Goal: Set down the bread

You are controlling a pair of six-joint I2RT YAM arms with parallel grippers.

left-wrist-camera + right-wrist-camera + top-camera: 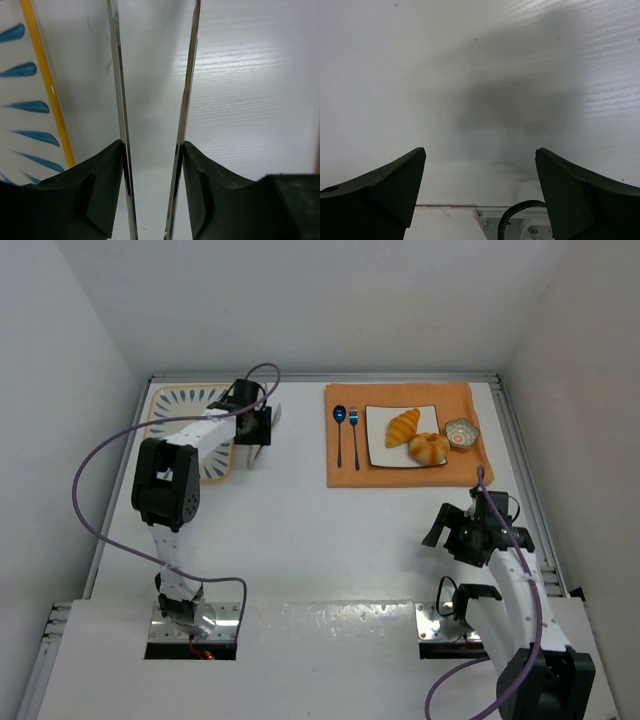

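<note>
The bread lies on a white square plate [377, 448] at the back right: a ridged croissant [403, 426] and a round scored bun [429, 447], side by side. My left gripper [252, 425] [152, 144] hovers at the back left, far from the bread. It is shut on a pair of metal tongs [256, 451], whose two thin blades [116, 75] press against the inner faces of the fingers. My right gripper [476, 537] [480, 155] is open over bare table at the near right, with nothing between its fingers.
An orange mat [345, 475] lies under the plate and carries a blue spoon [339, 430], a blue fork [354, 435] and a small patterned bowl [461, 433]. A blue-petalled, yellow-rimmed plate [178, 405] [30, 100] sits under the left arm. Walls enclose the table.
</note>
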